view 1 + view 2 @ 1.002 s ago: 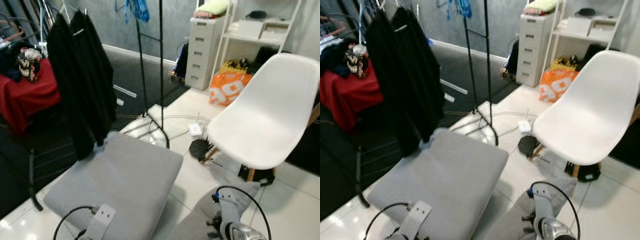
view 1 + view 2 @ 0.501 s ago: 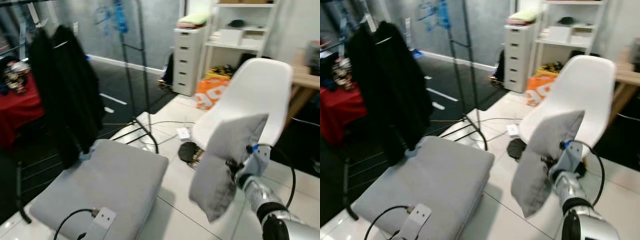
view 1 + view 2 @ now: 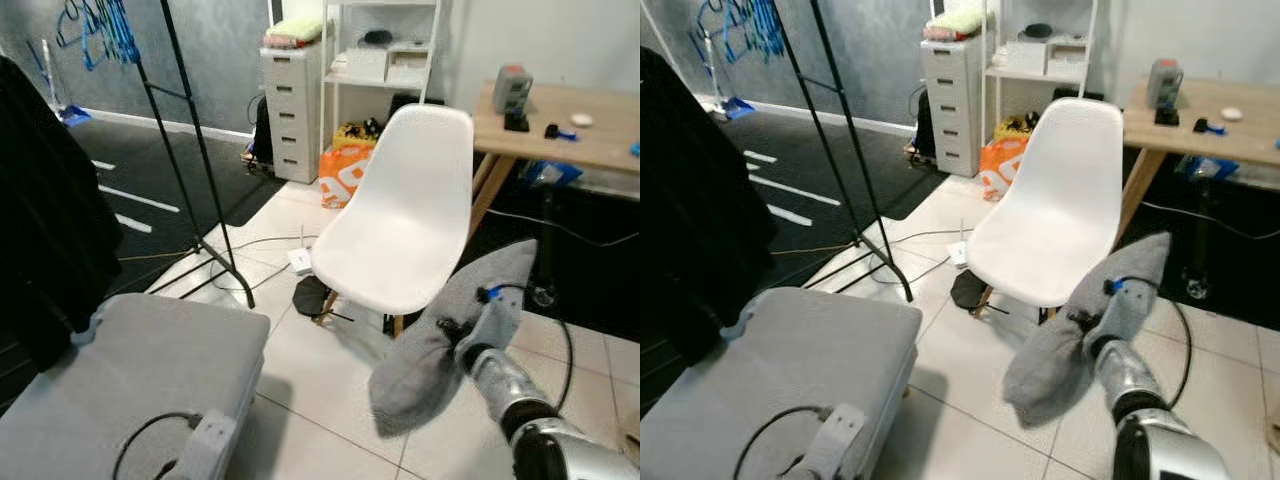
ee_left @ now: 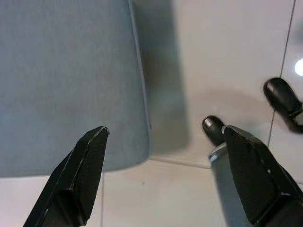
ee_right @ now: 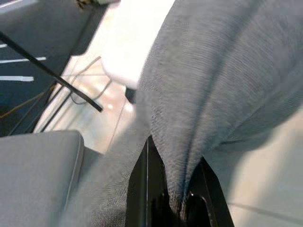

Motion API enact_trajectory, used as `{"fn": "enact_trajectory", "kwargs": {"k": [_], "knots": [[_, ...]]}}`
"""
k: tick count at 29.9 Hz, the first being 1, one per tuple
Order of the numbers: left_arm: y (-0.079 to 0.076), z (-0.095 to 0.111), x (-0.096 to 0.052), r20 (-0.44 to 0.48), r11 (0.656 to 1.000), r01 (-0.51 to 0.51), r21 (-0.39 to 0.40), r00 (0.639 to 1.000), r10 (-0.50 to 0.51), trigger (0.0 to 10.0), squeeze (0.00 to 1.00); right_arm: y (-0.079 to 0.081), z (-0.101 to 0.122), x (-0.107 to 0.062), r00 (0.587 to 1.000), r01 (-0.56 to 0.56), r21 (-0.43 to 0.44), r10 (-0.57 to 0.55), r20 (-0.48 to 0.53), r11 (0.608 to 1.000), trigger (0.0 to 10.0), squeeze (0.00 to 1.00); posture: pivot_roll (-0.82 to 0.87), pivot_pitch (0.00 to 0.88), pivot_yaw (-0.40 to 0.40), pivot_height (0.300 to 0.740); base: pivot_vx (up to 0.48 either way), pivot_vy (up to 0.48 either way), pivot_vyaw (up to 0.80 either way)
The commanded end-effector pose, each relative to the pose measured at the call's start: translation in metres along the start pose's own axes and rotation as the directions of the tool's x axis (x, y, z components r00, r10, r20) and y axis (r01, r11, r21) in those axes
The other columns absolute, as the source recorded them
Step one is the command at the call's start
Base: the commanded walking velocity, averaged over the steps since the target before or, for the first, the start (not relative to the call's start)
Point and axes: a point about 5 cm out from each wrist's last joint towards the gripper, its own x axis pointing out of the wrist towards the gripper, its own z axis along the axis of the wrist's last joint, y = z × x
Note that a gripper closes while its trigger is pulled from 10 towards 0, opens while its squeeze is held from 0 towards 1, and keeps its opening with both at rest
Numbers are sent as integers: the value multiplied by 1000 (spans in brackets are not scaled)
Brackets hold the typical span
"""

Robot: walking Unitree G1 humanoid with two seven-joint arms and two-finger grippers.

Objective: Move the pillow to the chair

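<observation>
The left gripper (image 4: 161, 142) hangs with its jaws released over the edge of a grey cushion (image 3: 120, 370) and the white tiled floor (image 3: 320, 400), grasping nothing. To the right, the right gripper (image 5: 168, 189) has its jaws clenched on a fold of the grey pillow (image 3: 445, 335), which droops from them in the air, just in front of the white chair (image 3: 400, 215).
</observation>
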Motion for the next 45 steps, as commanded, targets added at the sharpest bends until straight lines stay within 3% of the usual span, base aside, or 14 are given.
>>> {"fn": "enact_trajectory", "kwargs": {"k": [1,12,15,18,21,45], "knots": [[2,-10,-2,-31,1000,-5,-4,1000,5,10000,0,11,18,4,996,-46,-24,48,76,999,10000,0,-201,37,33,740,0,-480,0],[2,-10,-2,-27,1000,-7,-11,1000,7,10000,0,19,16,5,993,-92,-36,94,75,995,10000,0,-206,40,36,740,0,-480,0],[2,-7,-2,-7,1000,-10,-22,1000,10,10000,0,21,15,5,992,-97,-36,100,75,995,10000,0,-206,40,37,740,0,-360,0],[5,6,-1,75,996,-32,-78,996,38,10000,0,22,16,6,991,-104,-36,107,78,994,10000,0,-206,41,38,740,0,0,0],[6,6,-1,77,995,-30,-92,996,37,10000,0,23,17,6,990,-111,-36,114,82,993,10000,0,-206,41,38,740,0,0,0],[6,3,-1,71,995,-20,-96,997,27,10000,0,31,24,7,980,-171,-45,174,99,984,10000,0,-212,33,37,740,440,0,0]]}}
